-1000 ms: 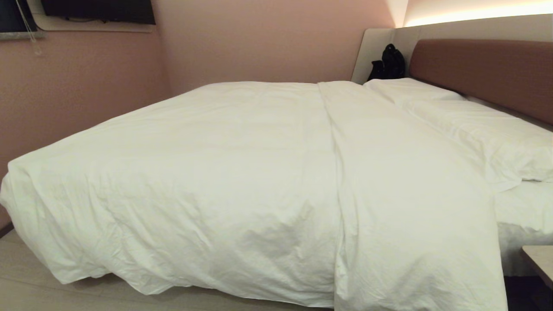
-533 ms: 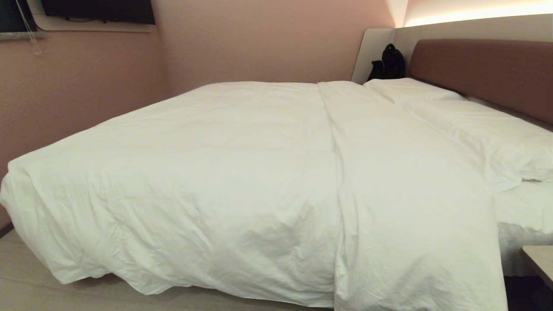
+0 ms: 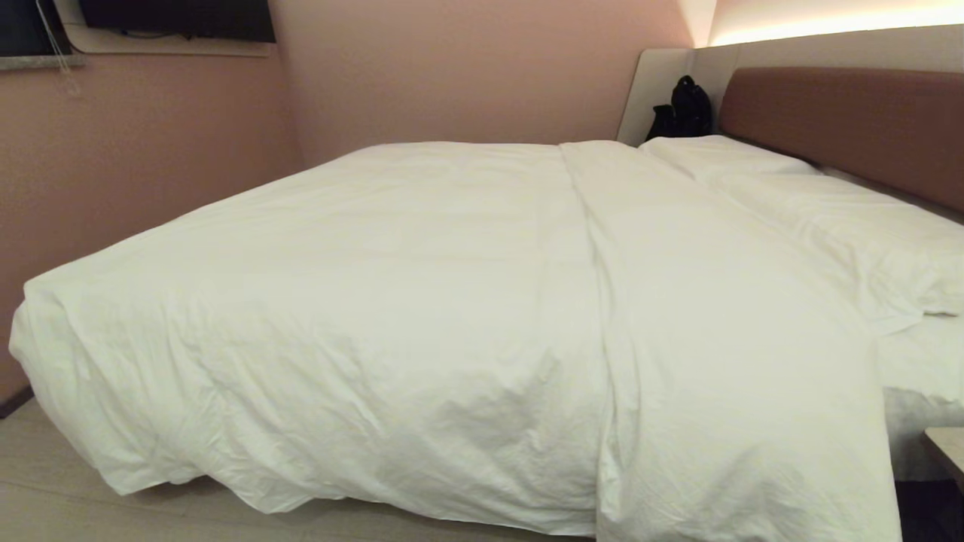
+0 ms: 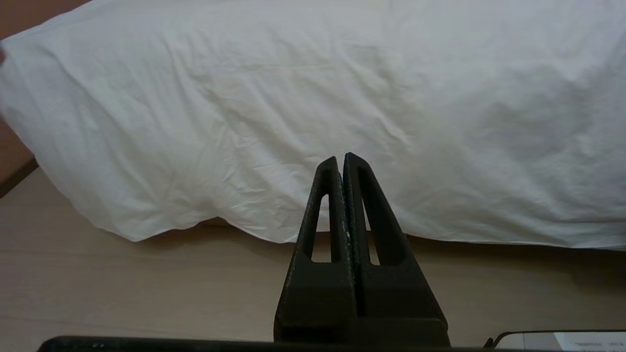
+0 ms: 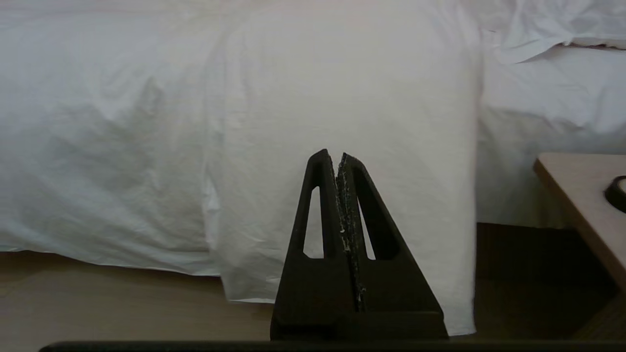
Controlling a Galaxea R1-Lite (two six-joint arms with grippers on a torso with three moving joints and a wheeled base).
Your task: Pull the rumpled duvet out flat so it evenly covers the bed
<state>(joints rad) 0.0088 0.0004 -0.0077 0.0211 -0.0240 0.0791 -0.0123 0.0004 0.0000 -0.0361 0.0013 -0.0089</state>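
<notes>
The puffy white duvet (image 3: 392, 316) lies across the bed (image 3: 922, 361), its near side hanging toward the floor. A folded-over band of it (image 3: 723, 339) runs from the far side to the near edge and hangs lower. Neither arm shows in the head view. My left gripper (image 4: 341, 157) is shut and empty, held off the hanging duvet (image 4: 303, 107) above the floor. The right gripper (image 5: 335, 154) is shut and empty too, facing the hanging band of the duvet (image 5: 342, 98).
White pillows (image 3: 851, 218) lie along the reddish-brown headboard (image 3: 851, 120). A black bag (image 3: 684, 109) sits at the far corner. A light wooden bedside table (image 5: 582, 195) stands to the right. Pink walls (image 3: 143, 143) close in left and behind; pale wood floor (image 4: 122, 288) lies below.
The whole head view has shifted slightly to the right, so the camera moved. The duvet and both grippers look unchanged.
</notes>
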